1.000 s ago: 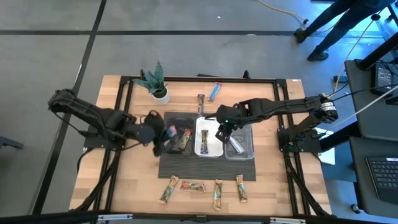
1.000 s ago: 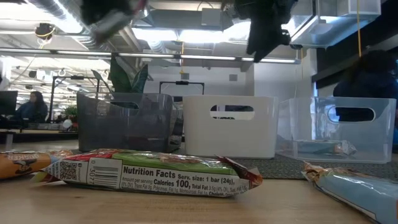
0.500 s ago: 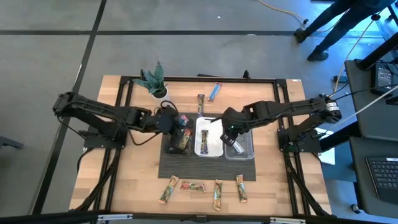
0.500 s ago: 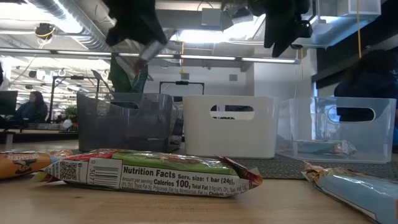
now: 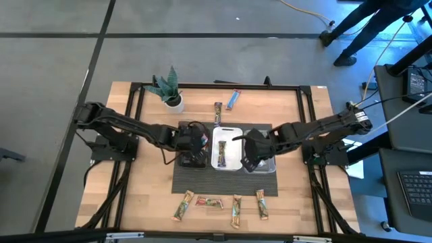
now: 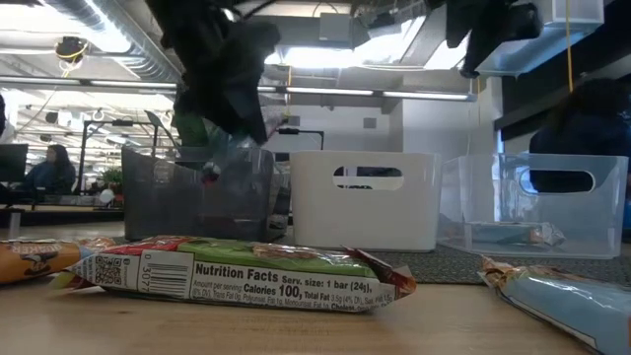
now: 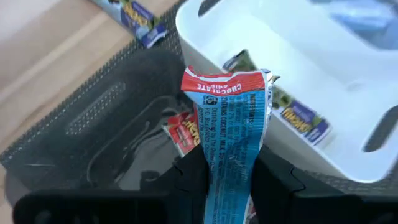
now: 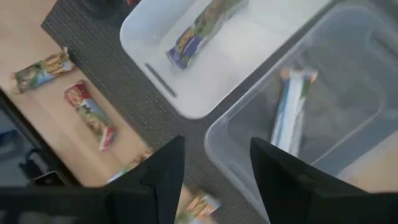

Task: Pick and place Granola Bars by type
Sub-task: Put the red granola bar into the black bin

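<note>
Sorting's partway: my left gripper (image 7: pixel 227 186) is clamped on a red-and-blue bar (image 7: pixel 231 118) over the black tray (image 7: pixel 93 130), my right gripper (image 8: pixel 211 162) hangs half-open and empty, and six bars are loose on the table (image 5: pixel 135 196).

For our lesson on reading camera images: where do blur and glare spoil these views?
Low view: ceiling lights glare behind the arms, and the near green-and-white wrapped bar is sharp. Left wrist view: the blue-and-red wrapped bar is readable, the white plastic tray washed out. Right wrist view: soft throughout.
</note>
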